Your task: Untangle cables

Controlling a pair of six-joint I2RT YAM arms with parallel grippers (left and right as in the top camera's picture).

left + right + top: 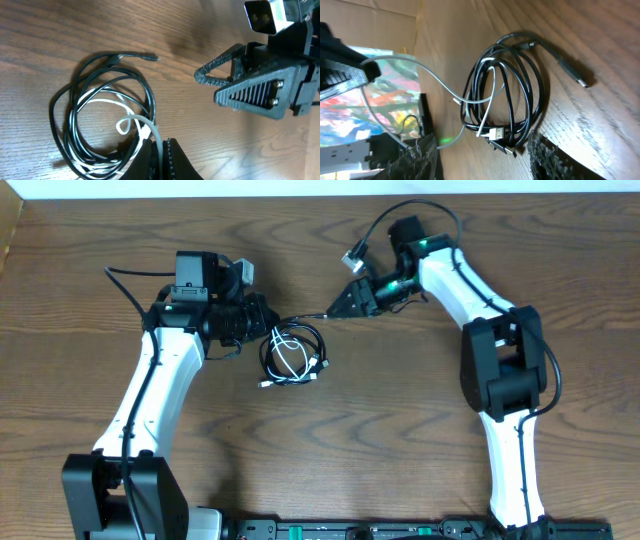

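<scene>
Your left gripper pinches white cable; right gripper gapes empty: take black cable end, draw away slowly

A brown wooden table with streaky dark grain spreads under and around the left gripper and the right gripper. Past its edge beyond both runs a pale strip. Ahead of the right gripper, off the table, show a tan surface and blurred colourful patches.

The brown wood-grain counter carries a coiled black cable looped with a white cable near its middle.
</scene>
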